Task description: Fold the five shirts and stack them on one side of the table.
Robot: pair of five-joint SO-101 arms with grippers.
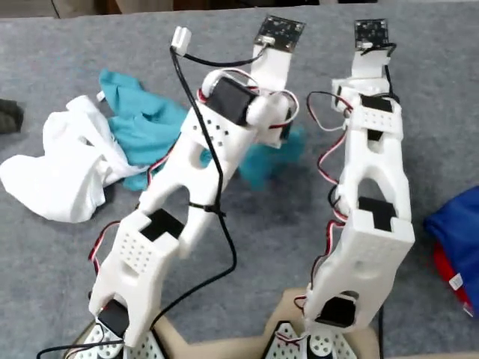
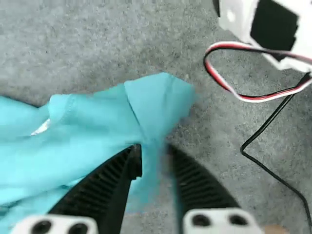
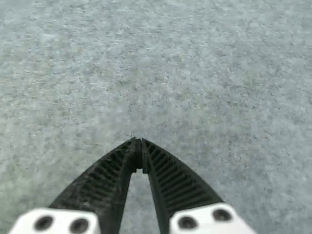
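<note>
Near the arm bases, a blue shirt (image 1: 456, 221) and a red shirt (image 1: 451, 278) lie together at the right edge of the tabletop (image 1: 277, 217). Farther out on the left, a crumpled white shirt (image 1: 60, 168) touches the teal shirt (image 1: 142, 123). The left gripper (image 2: 153, 151) has its fingers opening to let go of a fold of teal cloth. The right gripper (image 3: 138, 142), farthest out, has its fingers closed on nothing above bare tabletop. The step appears to be drawing the teal shirt free for folding; next it needs spreading flat, the left fingers opening to take another edge
</note>
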